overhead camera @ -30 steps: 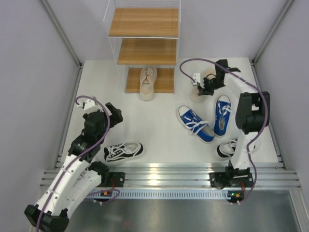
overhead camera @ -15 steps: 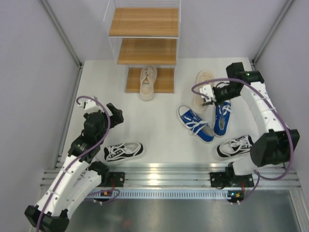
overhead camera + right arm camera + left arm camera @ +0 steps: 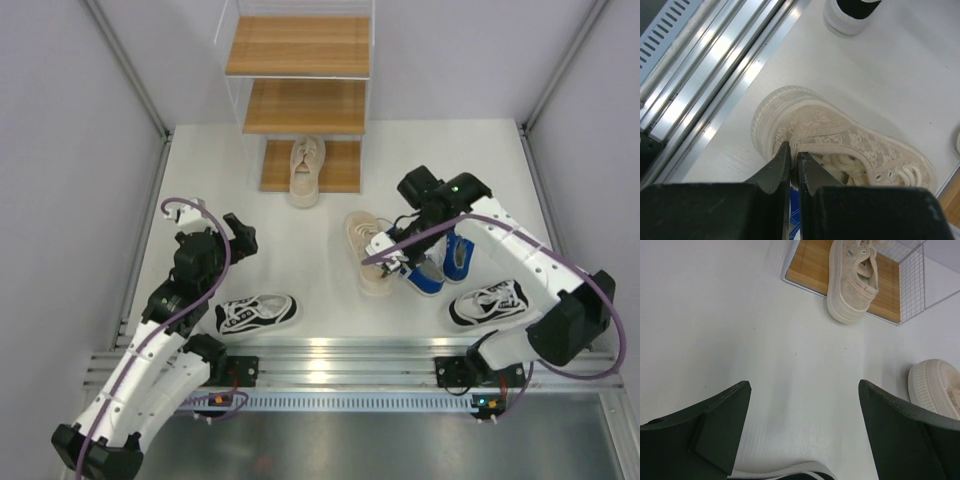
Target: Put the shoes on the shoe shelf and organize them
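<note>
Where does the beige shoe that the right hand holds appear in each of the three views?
Top external: held beige shoe, centre, right hand shut on it.
Left wrist: right edge, only its toe end.
Right wrist: centre of frame.
Shared landmark: other beige shoe on the shelf, seen from top and left wrist.

Grey panel walls (image 3: 60, 150) are enclosing a white table (image 3: 320, 215); aluminium rails (image 3: 350, 365) are lining its near edge: a robotics lab cell.
</note>
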Available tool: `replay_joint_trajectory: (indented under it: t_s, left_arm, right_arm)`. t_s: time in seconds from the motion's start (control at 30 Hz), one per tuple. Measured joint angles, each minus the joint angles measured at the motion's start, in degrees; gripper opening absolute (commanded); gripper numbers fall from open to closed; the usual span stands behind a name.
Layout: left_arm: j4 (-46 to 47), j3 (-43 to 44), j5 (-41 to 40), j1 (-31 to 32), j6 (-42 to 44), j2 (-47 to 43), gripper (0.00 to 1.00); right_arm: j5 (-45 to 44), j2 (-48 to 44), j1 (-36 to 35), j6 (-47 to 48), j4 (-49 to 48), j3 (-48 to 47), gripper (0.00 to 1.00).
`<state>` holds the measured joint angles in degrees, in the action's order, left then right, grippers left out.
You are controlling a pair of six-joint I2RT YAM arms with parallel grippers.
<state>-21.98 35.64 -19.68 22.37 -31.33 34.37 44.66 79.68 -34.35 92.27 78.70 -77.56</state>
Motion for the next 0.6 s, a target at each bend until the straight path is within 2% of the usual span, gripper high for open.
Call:
replay_joint_trajectory:
  t_s: [0.13, 0.37, 0.6]
  left_arm:
    - [0.55, -1.09, 0.57, 0.0, -0.07, -1.68, 0.94]
    - [0.52, -2.23, 0.5, -0.02, -0.96, -6.14, 0.94]
    - [0.39, -3.15, 0.28, 0.0, -2.01, -8.02, 0.94]
  right_arm:
    - [-0.11, 7.41, -1.77, -2.27, -1.64, -5.38, 0.0]
    - [-3.3, 20.7, -1.88, -5.14, -9.99, -15.13, 0.0]
    - [-8.26, 29.24, -1.86, -8.31, -17.68, -23.8, 0.0]
